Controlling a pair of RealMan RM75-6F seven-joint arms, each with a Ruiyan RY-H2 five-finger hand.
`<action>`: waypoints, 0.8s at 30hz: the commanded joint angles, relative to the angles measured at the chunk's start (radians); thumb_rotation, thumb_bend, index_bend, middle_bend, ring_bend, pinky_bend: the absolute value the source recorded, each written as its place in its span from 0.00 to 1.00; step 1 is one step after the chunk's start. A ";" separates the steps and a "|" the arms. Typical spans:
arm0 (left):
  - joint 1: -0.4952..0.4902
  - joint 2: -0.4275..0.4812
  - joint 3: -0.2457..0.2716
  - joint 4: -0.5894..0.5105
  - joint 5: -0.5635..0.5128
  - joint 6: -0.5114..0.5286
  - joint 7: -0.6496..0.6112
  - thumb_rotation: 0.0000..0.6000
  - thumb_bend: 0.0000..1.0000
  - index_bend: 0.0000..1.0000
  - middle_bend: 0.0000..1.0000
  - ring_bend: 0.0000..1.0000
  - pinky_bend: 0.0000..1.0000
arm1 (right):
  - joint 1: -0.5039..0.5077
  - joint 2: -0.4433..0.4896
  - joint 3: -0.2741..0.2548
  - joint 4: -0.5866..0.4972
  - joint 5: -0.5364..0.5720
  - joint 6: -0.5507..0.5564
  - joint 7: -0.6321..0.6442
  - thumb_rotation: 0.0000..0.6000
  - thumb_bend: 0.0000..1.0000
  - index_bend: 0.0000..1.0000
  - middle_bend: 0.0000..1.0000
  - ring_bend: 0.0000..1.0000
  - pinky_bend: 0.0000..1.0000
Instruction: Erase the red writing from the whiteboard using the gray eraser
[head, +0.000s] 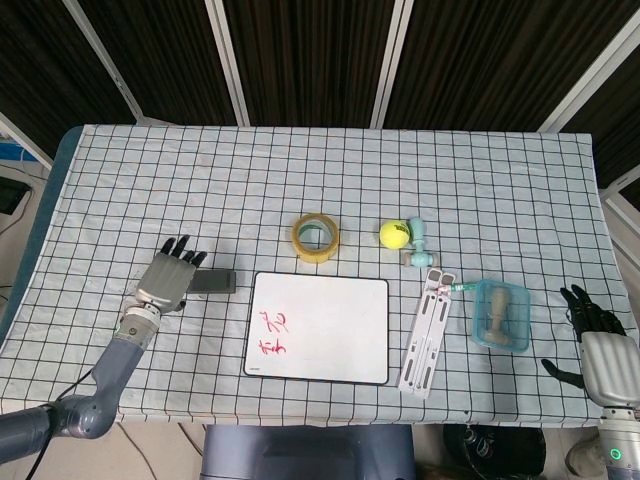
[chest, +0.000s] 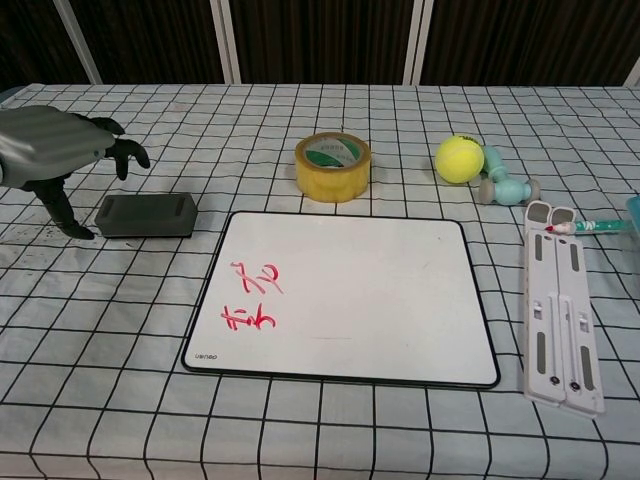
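The gray eraser (head: 213, 282) (chest: 146, 215) lies flat on the checked cloth, just left of the whiteboard (head: 330, 310) (chest: 350, 290). Red writing (head: 271, 335) (chest: 250, 298) sits in the board's lower left part. My left hand (head: 167, 278) (chest: 55, 150) hovers over the eraser's left end, fingers spread and curved downward, holding nothing. Its thumb reaches down beside the eraser's left edge in the chest view. My right hand (head: 598, 345) hovers open above the table's right front edge, far from the board.
A yellow tape roll (head: 315, 237) (chest: 332, 166) stands behind the board. A yellow ball (head: 393, 234) and teal dumbbell (chest: 505, 183) lie back right. A white folding stand (head: 428, 330) (chest: 556, 300) and a teal box (head: 500, 314) lie right of the board.
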 joint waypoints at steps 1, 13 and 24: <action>-0.017 -0.024 0.010 0.028 0.009 -0.006 0.000 1.00 0.10 0.22 0.31 0.00 0.13 | -0.001 0.000 -0.001 0.001 0.001 0.000 0.002 1.00 0.09 0.04 0.08 0.19 0.22; -0.047 -0.079 0.037 0.100 0.046 0.001 -0.026 1.00 0.15 0.32 0.36 0.00 0.13 | -0.001 0.002 -0.002 0.001 0.003 -0.003 0.008 1.00 0.09 0.04 0.09 0.19 0.22; -0.059 -0.096 0.048 0.128 0.052 0.009 -0.038 1.00 0.16 0.34 0.40 0.00 0.13 | 0.000 0.002 0.000 -0.001 0.006 -0.005 0.009 1.00 0.09 0.04 0.09 0.19 0.22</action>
